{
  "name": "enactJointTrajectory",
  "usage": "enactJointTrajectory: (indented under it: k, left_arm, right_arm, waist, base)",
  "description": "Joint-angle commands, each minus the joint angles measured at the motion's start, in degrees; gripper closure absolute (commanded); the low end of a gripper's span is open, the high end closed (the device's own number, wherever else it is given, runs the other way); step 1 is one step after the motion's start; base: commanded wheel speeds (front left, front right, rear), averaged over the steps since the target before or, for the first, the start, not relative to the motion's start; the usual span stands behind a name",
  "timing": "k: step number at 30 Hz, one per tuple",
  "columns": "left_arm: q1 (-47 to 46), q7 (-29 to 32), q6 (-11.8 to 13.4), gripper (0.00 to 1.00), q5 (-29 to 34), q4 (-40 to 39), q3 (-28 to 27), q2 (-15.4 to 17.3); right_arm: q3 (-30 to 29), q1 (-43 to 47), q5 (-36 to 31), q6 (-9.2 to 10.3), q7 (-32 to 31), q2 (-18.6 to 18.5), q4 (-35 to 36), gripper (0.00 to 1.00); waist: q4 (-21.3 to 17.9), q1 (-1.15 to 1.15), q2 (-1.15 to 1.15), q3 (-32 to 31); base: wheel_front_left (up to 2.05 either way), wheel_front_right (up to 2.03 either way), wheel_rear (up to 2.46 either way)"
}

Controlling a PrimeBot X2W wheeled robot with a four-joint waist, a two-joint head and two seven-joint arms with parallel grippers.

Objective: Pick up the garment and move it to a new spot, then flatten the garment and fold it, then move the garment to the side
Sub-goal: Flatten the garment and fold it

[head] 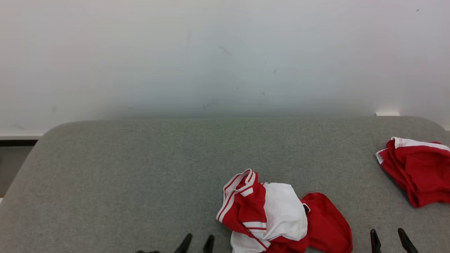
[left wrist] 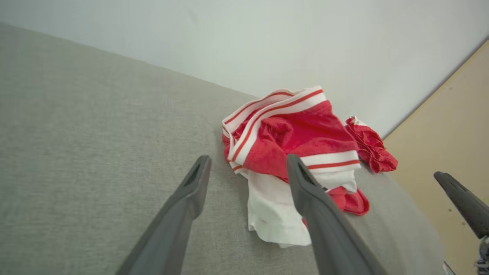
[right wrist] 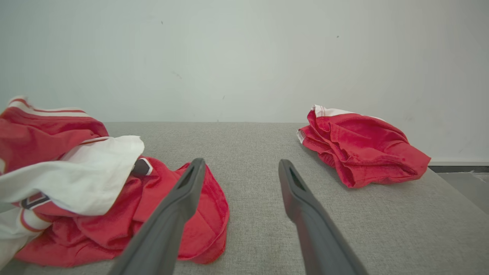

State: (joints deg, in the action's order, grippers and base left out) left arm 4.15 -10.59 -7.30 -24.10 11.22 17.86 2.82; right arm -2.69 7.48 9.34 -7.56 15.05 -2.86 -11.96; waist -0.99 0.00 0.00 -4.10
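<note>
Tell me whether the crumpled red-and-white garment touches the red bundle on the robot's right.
Apart. The right wrist view shows a stretch of bare grey surface between the crumpled red-and-white garment and the red bundle.
</note>
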Motion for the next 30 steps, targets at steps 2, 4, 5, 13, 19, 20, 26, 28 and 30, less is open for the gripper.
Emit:
enactJointTrajectory:
  k: [2,4,5,13,19,20,26,28,30]
  left_arm:
    - [-1.2,2.8,-0.2,0.00,-5.3,0.5,1.5,0.3]
    - [-2.6,7.1,-0.2,0.00,-8.3,1.9,3.1,0.3]
    - [-3.0,9.5,0.1,0.00,-10.1,3.0,3.5,0.2]
    - [-7.6,18.0,2.4,0.00,-21.6,9.2,5.4,0.2]
    - [-9.9,20.2,3.0,0.00,-29.8,13.2,7.2,0.2]
    - [-10.3,20.0,2.9,0.00,-30.8,13.8,7.5,0.2]
    - [-14.0,14.7,3.0,0.76,-34.3,19.2,8.5,0.2]
    - [-15.2,12.9,2.7,1.00,-34.5,21.5,9.5,0.2]
    - [-16.6,11.3,2.2,1.00,-34.8,23.1,10.2,0.2]
  right_arm:
    - [0.1,-0.4,-0.3,0.17,0.2,-0.1,0.1,0.00]
    - [0.3,-0.6,-0.2,0.17,0.2,-0.1,0.1,0.00]
    - [0.4,-0.7,-0.2,0.17,0.2,-0.1,0.0,0.00]
    - [0.8,-1.4,-0.3,0.17,0.2,-0.1,-0.3,0.00]
    - [0.9,-1.9,-0.9,0.16,0.2,-0.1,-0.4,0.00]
    - [0.8,-1.9,-0.9,0.17,0.2,-0.1,-0.3,0.00]
    - [0.8,-2.2,-1.1,0.17,0.2,-0.1,-0.4,0.00]
    - [0.8,-2.3,-1.1,0.17,0.2,-0.1,-0.5,0.00]
    - [0.9,-2.4,-1.1,0.16,0.2,-0.1,-0.6,0.00]
  waist:
    - [-0.7,0.00,0.00,0.3]
    - [-1.4,0.00,0.00,0.6]
    - [-1.8,0.00,0.00,0.7]
    - [-5.6,0.00,0.00,2.1]
    - [-8.1,0.00,0.00,2.7]
    - [-8.4,0.00,0.00,2.8]
    - [-9.4,0.00,0.00,3.1]
    - [-9.5,0.00,0.00,3.2]
    - [-9.4,0.00,0.00,3.1]
  base:
    - [0.00,0.00,0.00]
    - [0.00,0.00,0.00]
    - [0.00,0.00,0.00]
    - [0.00,0.00,0.00]
    - [0.00,0.00,0.00]
    - [0.00,0.00,0.00]
    - [0.00,0.00,0.00]
    - [0.00,0.00,0.00]
    - [0.00,0.00,0.00]
